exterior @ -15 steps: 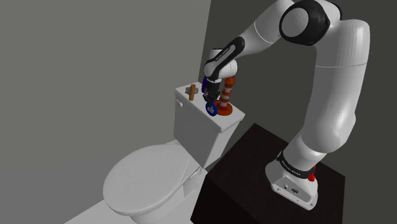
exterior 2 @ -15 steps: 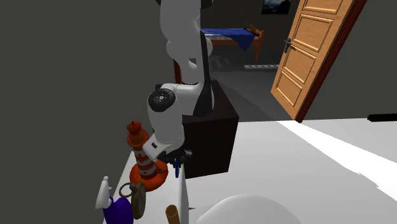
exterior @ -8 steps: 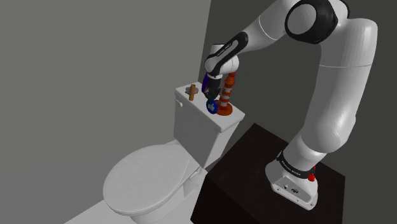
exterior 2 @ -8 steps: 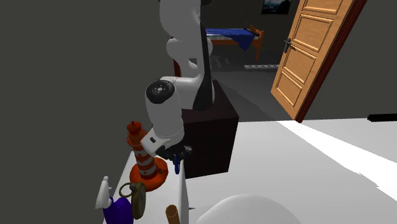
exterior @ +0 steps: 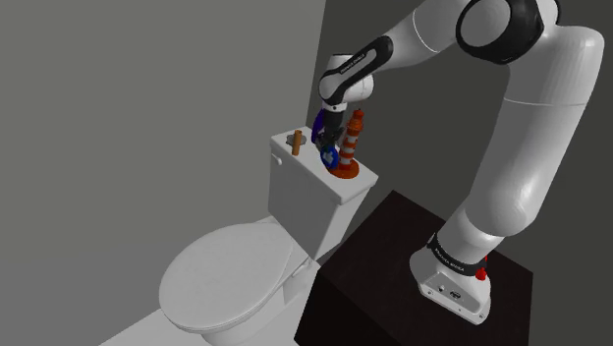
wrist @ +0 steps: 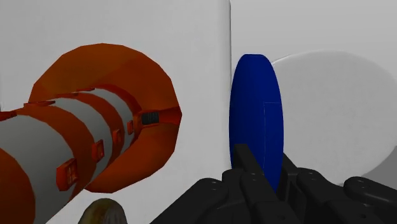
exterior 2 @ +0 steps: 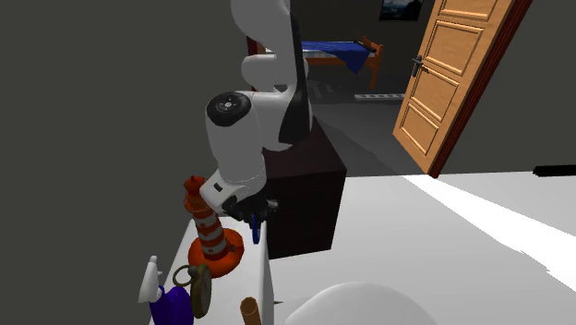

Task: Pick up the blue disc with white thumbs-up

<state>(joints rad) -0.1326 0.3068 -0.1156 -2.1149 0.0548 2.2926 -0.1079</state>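
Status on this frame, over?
Gripper shut on blue disc. Disc held just above toilet tank. Orange-and-white lighthouse close beside, not touching.

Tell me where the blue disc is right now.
In the shoulder view, the blue disc is clasped in the gripper over the toilet tank lid, just left of the orange-and-white lighthouse figure.

The orange-and-grey lighthouse [exterior: 351, 147] stands just beside the claw [wrist: 263, 164] and its clasped blue disc [wrist: 253, 108] at the tank lid's [exterior: 303, 165] end nearest the stand, a brown peg [exterior: 295, 144] occupies the far end, and beyond the lid's front edge the air is open.
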